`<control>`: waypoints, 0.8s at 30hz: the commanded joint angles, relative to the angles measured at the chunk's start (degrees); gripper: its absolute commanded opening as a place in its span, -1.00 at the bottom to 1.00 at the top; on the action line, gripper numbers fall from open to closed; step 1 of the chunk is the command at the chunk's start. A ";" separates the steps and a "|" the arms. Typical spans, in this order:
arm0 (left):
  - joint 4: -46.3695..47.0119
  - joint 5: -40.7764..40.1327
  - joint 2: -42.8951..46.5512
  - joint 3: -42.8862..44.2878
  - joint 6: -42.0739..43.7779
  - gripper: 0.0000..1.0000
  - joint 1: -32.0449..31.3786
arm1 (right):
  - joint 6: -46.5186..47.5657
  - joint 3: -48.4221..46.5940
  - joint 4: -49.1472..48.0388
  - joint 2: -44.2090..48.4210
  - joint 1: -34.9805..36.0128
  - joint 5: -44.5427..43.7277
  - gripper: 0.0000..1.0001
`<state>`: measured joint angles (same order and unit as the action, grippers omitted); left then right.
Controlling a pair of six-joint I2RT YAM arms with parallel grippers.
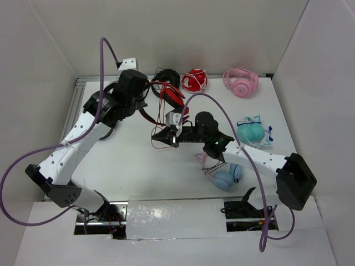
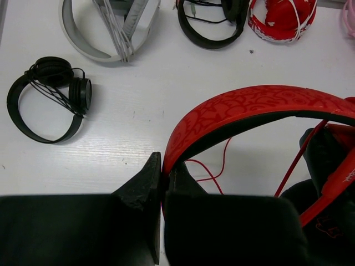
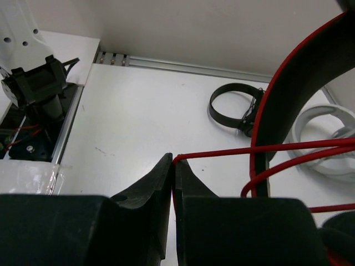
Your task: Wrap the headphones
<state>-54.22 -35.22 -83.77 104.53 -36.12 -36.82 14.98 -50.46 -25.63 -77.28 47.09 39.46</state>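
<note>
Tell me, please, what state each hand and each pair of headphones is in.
headphones, not yet fully wrapped
cable, partly wound round the headband, with a slack loop
left hand, shut on the headphones
right hand, shut on the cable
small black pair, cord wound round it
compact red pair, bound with white cord

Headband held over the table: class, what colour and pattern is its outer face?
The headband is red, with a swirling tone-on-tone pattern; the left wrist view shows it best.

This looks like a robotics lab test cell. Two robot arms [image 1: 75, 141] trailing purple cables [image 1: 100, 61] are bolted at the edge of a white table [image 1: 127, 166], boxed in by plain white walls [image 1: 194, 33]. An aluminium rail [image 3: 183, 67] edges the tabletop, and several pairs of headphones [image 1: 240, 82] lie spread across it.
</note>
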 commanded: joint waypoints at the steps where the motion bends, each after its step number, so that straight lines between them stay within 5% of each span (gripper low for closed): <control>1: 21.26 -3.71 3.43 6.65 -7.12 -1.00 0.52 | -2.67 2.29 3.05 -3.49 5.37 10.82 -0.78; 14: 23.89 -2.22 5.72 5.60 -5.37 -1.00 -1.32 | -9.53 9.76 -17.60 -2.71 8.28 -20.37 -0.67; 24: 27.76 -2.39 8.35 5.68 -1.85 -1.00 -3.70 | -9.88 7.75 -20.33 -10.15 8.28 -23.64 -0.63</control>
<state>-35.97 -36.36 -78.70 107.53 -38.33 -39.33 5.78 -40.75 -42.76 -83.35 55.13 17.45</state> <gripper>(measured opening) 0.104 0.186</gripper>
